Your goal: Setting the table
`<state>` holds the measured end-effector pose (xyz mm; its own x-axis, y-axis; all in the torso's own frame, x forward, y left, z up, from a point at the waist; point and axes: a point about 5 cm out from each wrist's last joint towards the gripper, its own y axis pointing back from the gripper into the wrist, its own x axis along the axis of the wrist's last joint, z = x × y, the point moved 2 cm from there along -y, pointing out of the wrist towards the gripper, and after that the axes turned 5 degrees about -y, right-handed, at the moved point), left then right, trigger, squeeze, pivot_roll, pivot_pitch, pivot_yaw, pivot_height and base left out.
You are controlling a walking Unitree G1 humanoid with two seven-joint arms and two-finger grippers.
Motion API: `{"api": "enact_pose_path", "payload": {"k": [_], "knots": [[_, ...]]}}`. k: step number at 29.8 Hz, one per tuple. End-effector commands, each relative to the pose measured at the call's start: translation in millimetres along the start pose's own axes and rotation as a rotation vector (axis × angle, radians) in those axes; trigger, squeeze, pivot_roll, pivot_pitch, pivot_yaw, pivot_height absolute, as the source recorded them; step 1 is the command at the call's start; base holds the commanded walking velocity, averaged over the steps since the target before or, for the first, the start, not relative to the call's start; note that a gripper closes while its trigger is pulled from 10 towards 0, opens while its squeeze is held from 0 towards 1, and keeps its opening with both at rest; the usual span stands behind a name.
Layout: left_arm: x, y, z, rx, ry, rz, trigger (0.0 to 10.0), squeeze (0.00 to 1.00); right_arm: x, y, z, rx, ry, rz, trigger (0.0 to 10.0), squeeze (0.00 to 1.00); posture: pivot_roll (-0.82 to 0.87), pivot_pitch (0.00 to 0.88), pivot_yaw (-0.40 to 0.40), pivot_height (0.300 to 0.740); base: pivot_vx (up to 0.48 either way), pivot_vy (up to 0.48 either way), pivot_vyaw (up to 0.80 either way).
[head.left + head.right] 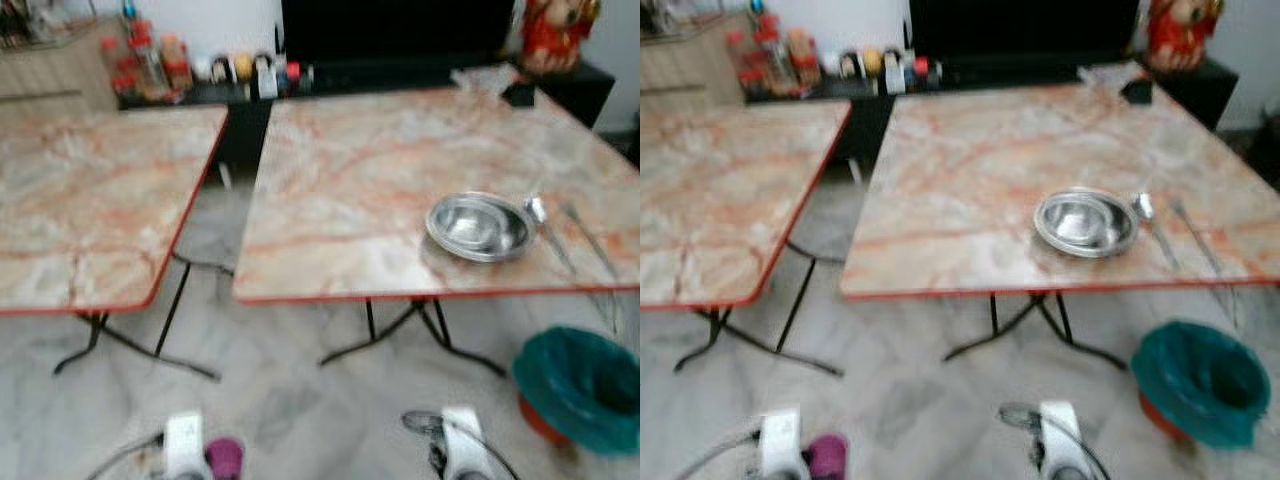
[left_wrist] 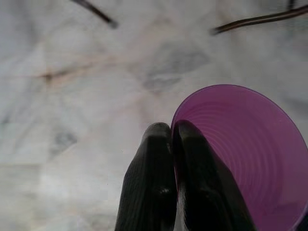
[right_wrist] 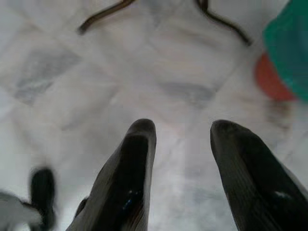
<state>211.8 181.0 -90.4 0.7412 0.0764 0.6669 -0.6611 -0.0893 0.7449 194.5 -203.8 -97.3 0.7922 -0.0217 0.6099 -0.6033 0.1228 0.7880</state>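
The left gripper [image 2: 171, 132] is closed, its two ribbed black fingers pinching the thin rim of a purple plastic cup [image 2: 245, 159], one finger outside the wall and one inside; the cup is round, translucent and ringed with fine ridges within, and it hangs low over the pale marble-patterned floor tiles [image 2: 72, 86]. The right gripper [image 3: 183, 130] hangs beside it with its fingers spread well apart and nothing between them, above the same glossy floor. Just off to the right gripper's outer side stands a bin lined with a teal bag [image 1: 580, 385] on an orange-red base. Ahead of both grippers, between them and the tabletop, are the thin black crossed folding legs [image 1: 410, 335] of the nearer table. That table [image 1: 350, 170] has a square top of pink-veined marble pattern with a red edge, and toward the right gripper's side it carries a shallow round steel plate [image 1: 480, 226], shiny and empty, with a metal spoon [image 1: 545, 225] just beside it and a slim fork [image 1: 590, 240] further out. A second matching table [image 1: 90, 190] stands ahead of the left gripper, apart from the first by a narrow gap. Beyond both runs a low dark cabinet [image 1: 250, 95] crowded with blurred bottles and jars [image 1: 150, 65].
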Motion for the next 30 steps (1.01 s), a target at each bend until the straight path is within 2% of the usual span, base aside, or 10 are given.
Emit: {"api": "enact_pose_path", "payload": {"k": [1, 3, 8, 17, 20, 21, 22, 24, 26, 30], "knots": [[9.2, -1.0, -10.4, 0.018, -0.016, 0.035, 10.0, 0.00, 3.9, -0.9, -12.7, 0.029, -0.004, 0.011, 10.0, 0.00, 0.02, 0.021, 0.050, 0.740, 0.000, -0.416, 0.00], [17.9, -2.5, -5.9, 0.003, -0.014, 0.067, 10.0, 0.00, 3.9, -0.8, -12.8, 0.028, -0.005, 0.012, 10.0, 0.00, 0.02, 0.022, 0.050, 0.740, 0.000, -0.412, 0.00], [22.1, -3.0, -3.5, -0.006, -0.014, 0.084, 10.0, 0.00, 3.5, -0.8, -12.9, 0.028, -0.002, 0.011, 10.0, 0.00, 0.03, 0.024, 0.049, 0.740, 0.000, -0.403, 0.00], [13.0, -1.1, -7.1, 0.005, -0.026, 0.065, 10.0, 0.00, 3.8, -0.8, -15.9, 0.036, 0.002, 0.012, 10.0, 0.00, 0.03, 0.024, 0.049, 0.740, 0.000, -0.067, 0.00], [4.3, 1.7, -9.4, -0.003, -0.004, 0.063, 10.0, 0.00, 4.5, -0.9, -16.6, 0.039, 0.001, 0.015, 10.0, 0.00, 0.04, 0.024, 0.049, 0.740, 0.000, 0.000, 0.00], [2.5, 2.5, -11.4, 0.003, 0.000, 0.065, 10.0, 0.00, 4.5, -0.9, -16.7, 0.039, 0.001, 0.015, 10.0, 0.00, 0.04, 0.025, 0.049, 0.740, 0.000, 0.000, 0.00], [-1.3, 5.3, -22.5, 0.050, 0.049, 0.083, 10.0, 0.00, 5.5, -0.9, -18.0, 0.045, 0.001, 0.021, 10.0, 0.00, 0.05, 0.026, 0.047, 0.740, 0.000, 0.000, 0.00], [1.1, 7.3, -30.9, 0.076, 0.090, 0.125, 10.0, 0.00, 6.6, -1.0, -19.4, 0.050, -0.002, 0.026, 10.0, 0.00, 0.05, 0.028, 0.047, 0.740, 0.000, 0.000, 0.00], [6.5, 8.5, -33.4, 0.082, 0.093, 0.173, 10.0, 0.00, 7.2, -1.1, -20.4, 0.053, 0.000, 0.027, 10.0, 0.00, 0.05, 0.030, 0.046, 0.740, 0.152, 0.000, 0.00], [8.5, 8.9, -34.0, 0.082, 0.096, 0.190, 10.0, 0.00, 7.7, -1.2, -20.7, 0.054, 0.005, 0.028, 10.0, 0.00, 0.06, 0.030, 0.043, 0.740, 0.350, 0.000, 0.00]]}}
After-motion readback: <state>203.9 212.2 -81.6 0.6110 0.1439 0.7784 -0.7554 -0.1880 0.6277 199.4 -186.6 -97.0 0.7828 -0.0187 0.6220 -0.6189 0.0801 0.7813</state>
